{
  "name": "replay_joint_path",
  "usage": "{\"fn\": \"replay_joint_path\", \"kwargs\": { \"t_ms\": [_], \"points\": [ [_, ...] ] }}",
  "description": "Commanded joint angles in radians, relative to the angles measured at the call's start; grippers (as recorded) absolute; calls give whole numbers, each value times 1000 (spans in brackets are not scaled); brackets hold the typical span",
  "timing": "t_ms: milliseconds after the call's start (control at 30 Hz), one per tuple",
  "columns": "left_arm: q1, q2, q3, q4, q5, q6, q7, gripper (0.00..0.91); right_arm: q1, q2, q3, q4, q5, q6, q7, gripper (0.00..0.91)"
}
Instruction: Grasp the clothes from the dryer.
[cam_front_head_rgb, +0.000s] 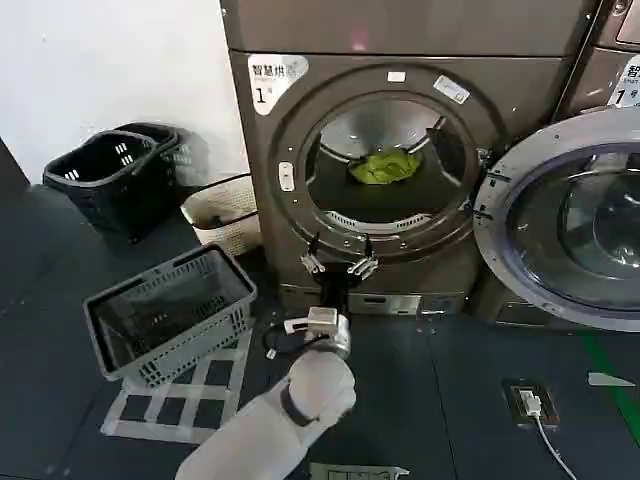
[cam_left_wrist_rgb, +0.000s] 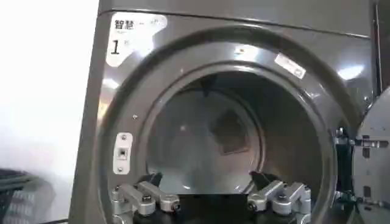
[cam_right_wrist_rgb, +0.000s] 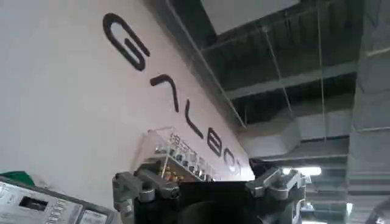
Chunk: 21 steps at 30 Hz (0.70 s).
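The dryer (cam_front_head_rgb: 262, 190) is a dark bronze-grey machine with a white "1" label, and its round porthole stands open. The clothes (cam_front_head_rgb: 385, 165), a small yellow-green bundle, lie deep in the drum near the back. My left gripper (cam_front_head_rgb: 340, 264) hovers just in front of the porthole's lower rim, below and short of the clothes, open and holding nothing. In the left wrist view the left gripper (cam_left_wrist_rgb: 207, 182) faces the dryer (cam_left_wrist_rgb: 116, 97) and its drum. The right gripper (cam_right_wrist_rgb: 207, 182) is open and empty, pointing up at a white wall and the ceiling.
A silver-rimmed glass door (cam_front_head_rgb: 560, 215) hangs open to the right of the porthole, before a neighbouring machine (cam_front_head_rgb: 612, 60). A grey plastic basket (cam_front_head_rgb: 170, 312) sits on the floor to the left, with black baskets (cam_front_head_rgb: 110, 170) and a woven basket (cam_front_head_rgb: 225, 212) behind. A floor socket (cam_front_head_rgb: 528, 402) lies right.
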Motion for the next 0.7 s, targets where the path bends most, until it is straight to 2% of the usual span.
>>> {"fn": "replay_joint_path", "kwargs": {
  "t_ms": [33,267,700],
  "points": [
    [-1,-1,-2,0,0,-1,0,907,1,-4,-19,4,34,-14,4,907],
    [2,-5,-4,1,4,-3,2,907,-1,2,-45,13,42,2,-15,907],
    [10,-5,-15,-9,8,-2,2,907,-5,5,-35,12,51,20,-12,907]
  ]
}}
